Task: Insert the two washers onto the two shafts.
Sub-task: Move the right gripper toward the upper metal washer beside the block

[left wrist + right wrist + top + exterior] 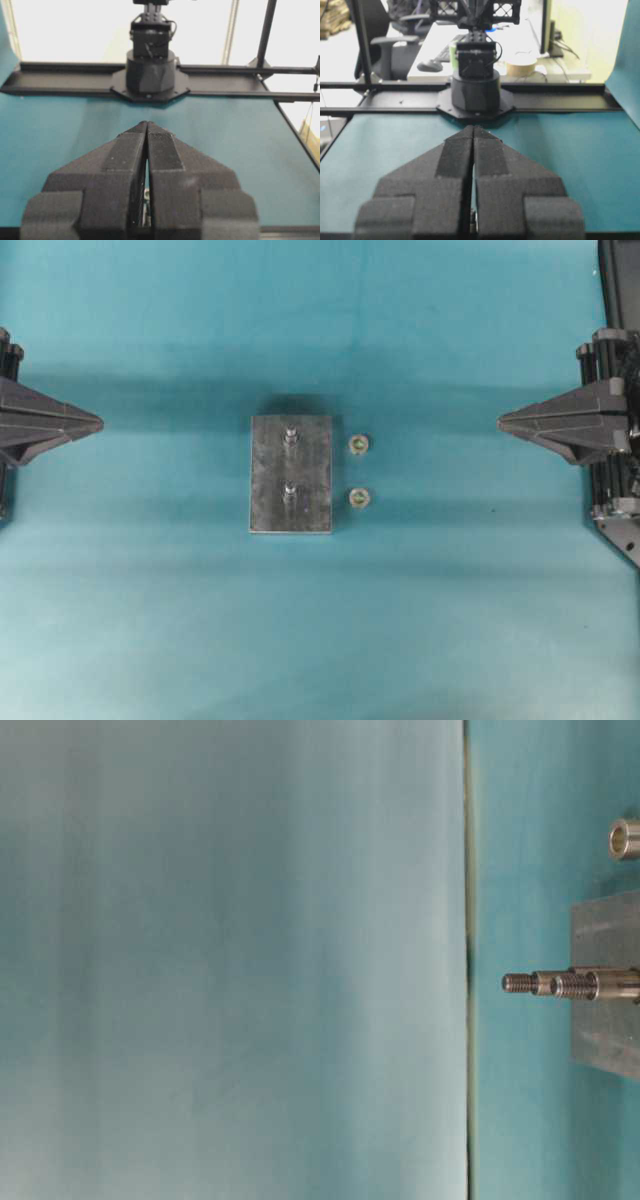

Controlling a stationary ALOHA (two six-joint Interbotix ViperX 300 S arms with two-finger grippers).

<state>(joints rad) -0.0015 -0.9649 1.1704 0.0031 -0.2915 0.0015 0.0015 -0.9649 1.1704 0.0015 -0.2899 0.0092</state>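
A grey metal block (pixel 291 502) lies at the middle of the teal table, with two upright threaded shafts on it: a far shaft (pixel 290 437) and a near shaft (pixel 289 492). Two small ring washers lie on the cloth just right of the block, one washer (pixel 360 445) level with the far shaft and a second washer (pixel 360 499) level with the near one. In the table-level view the shafts (pixel 545 983) stick out of the block (pixel 606 1035), and a washer (pixel 625 838) sits beside it. My left gripper (pixel 100 423) is shut at the left edge, and my right gripper (pixel 500 421) is shut at the right edge. Both hold nothing.
The opposite arm's black base (pixel 150 70) and a black rail stand at the far end in the left wrist view, and likewise the other base (pixel 475 87) in the right wrist view. Open teal cloth surrounds the block on all sides.
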